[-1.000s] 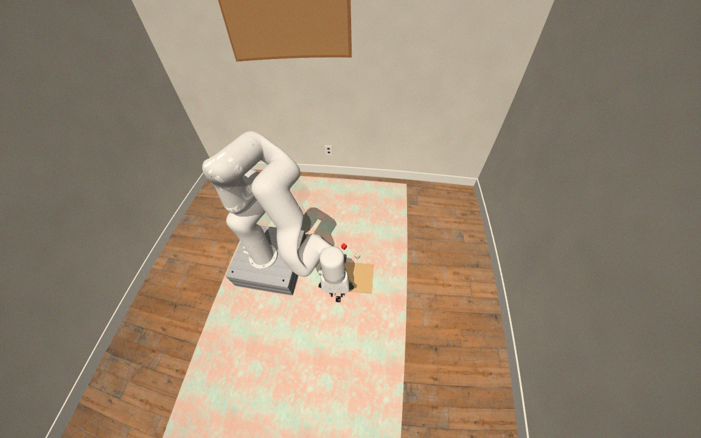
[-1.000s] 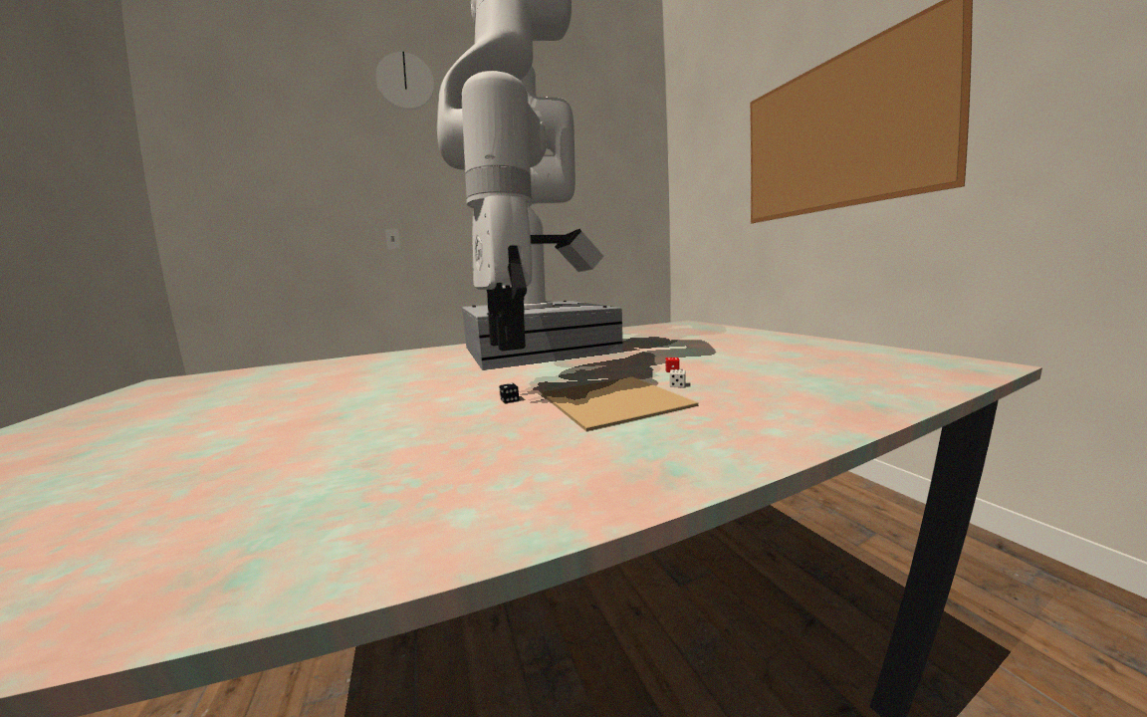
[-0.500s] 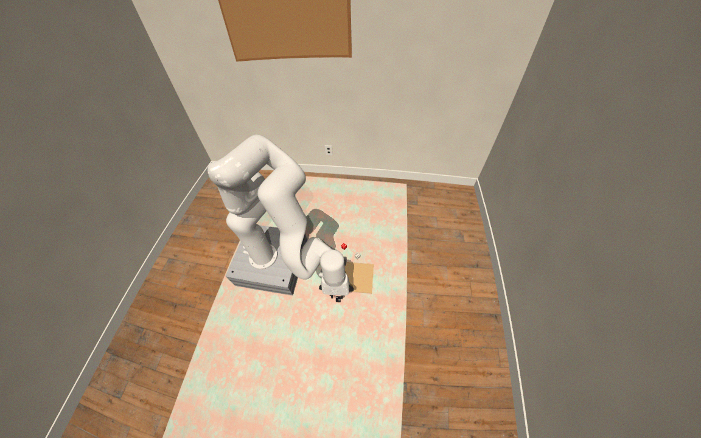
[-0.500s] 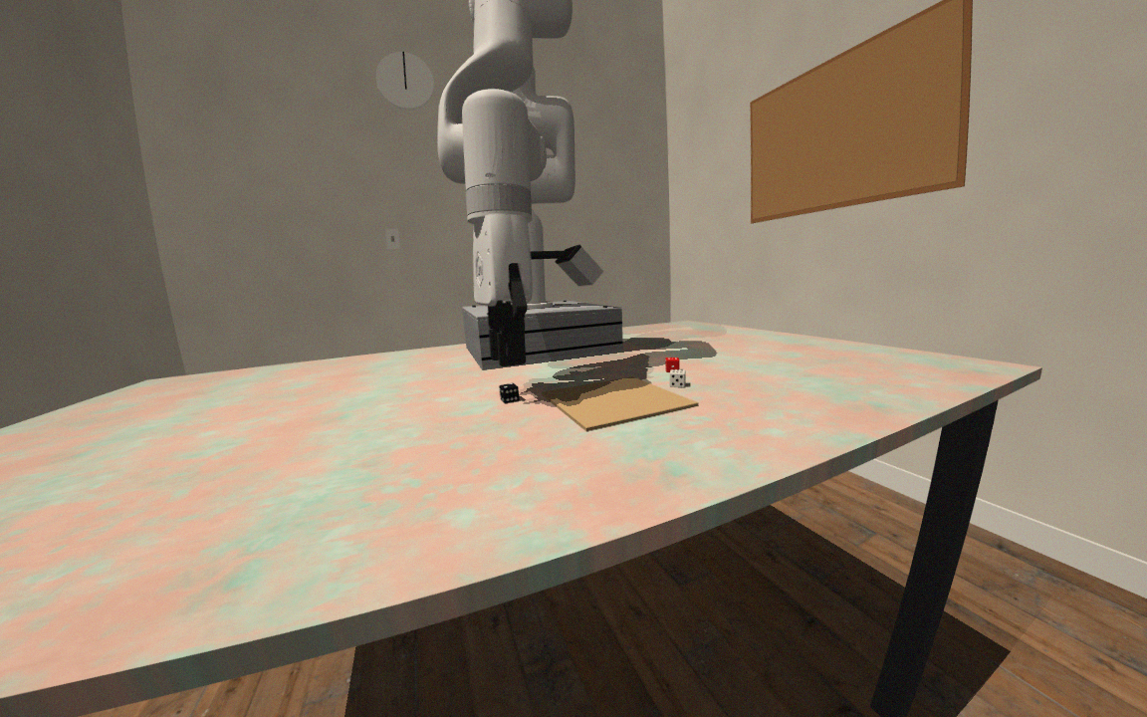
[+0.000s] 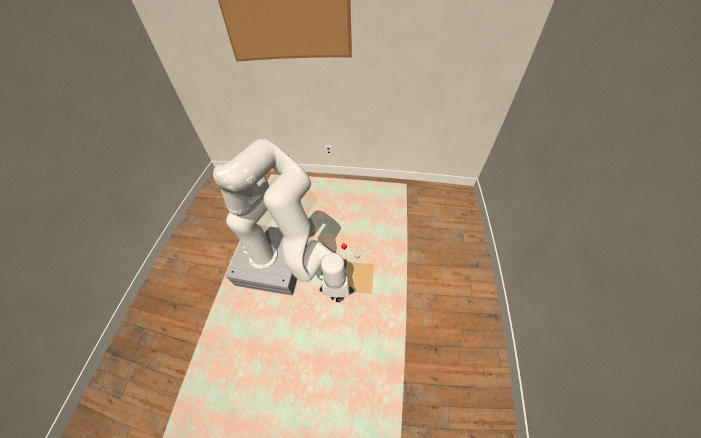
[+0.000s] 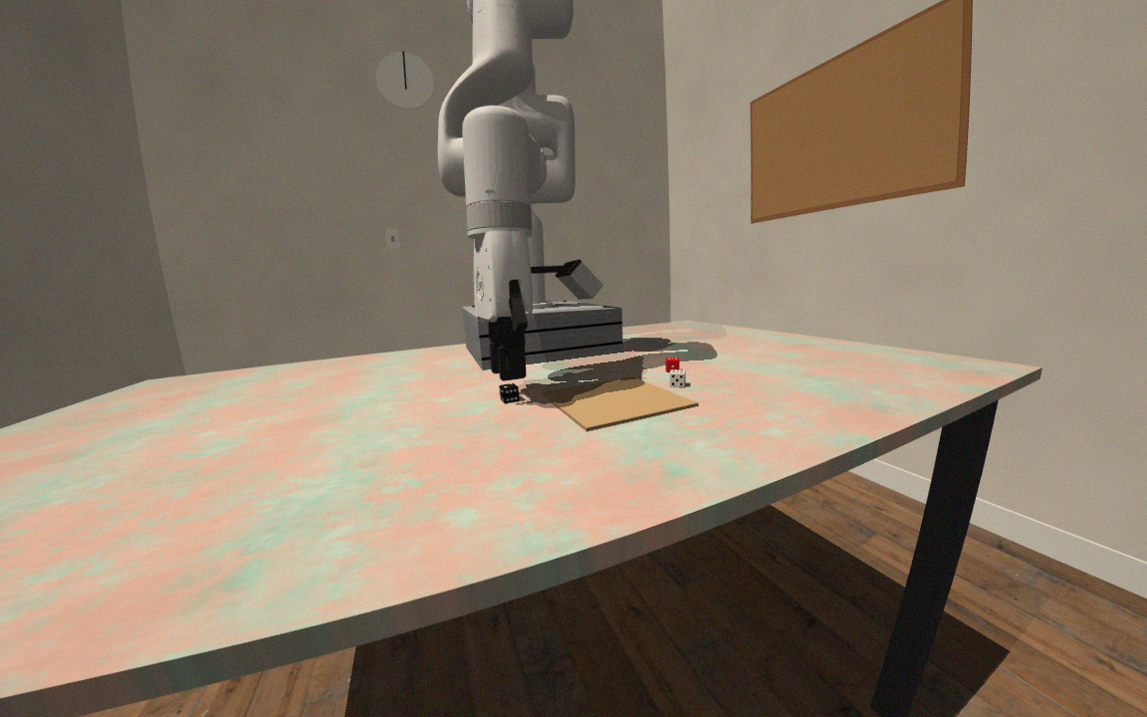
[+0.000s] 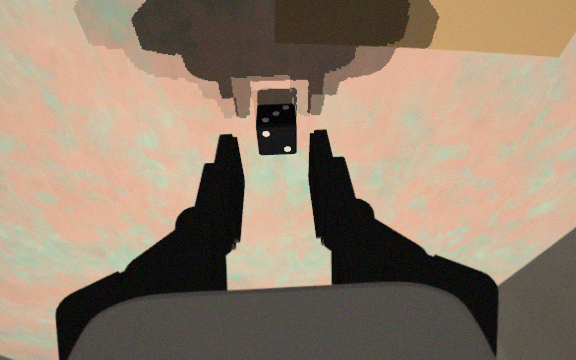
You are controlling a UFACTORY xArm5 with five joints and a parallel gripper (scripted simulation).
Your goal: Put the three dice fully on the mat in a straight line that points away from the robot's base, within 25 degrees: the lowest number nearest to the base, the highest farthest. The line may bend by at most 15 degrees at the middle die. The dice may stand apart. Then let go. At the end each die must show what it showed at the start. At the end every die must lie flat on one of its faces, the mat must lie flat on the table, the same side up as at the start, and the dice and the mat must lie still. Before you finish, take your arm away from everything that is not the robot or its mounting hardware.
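Top high, exterior low; only exterior shows whole mat.

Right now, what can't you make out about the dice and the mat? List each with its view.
- Black die's underside: wrist view, facing away.
- Red die's pips: top view, too small.
- Mat's full outline: wrist view, cut off by frame edge.
- White die's pips: top view, too small.

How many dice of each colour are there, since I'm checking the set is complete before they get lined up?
Black dice: 1
Red dice: 1
White dice: 1
Total: 3
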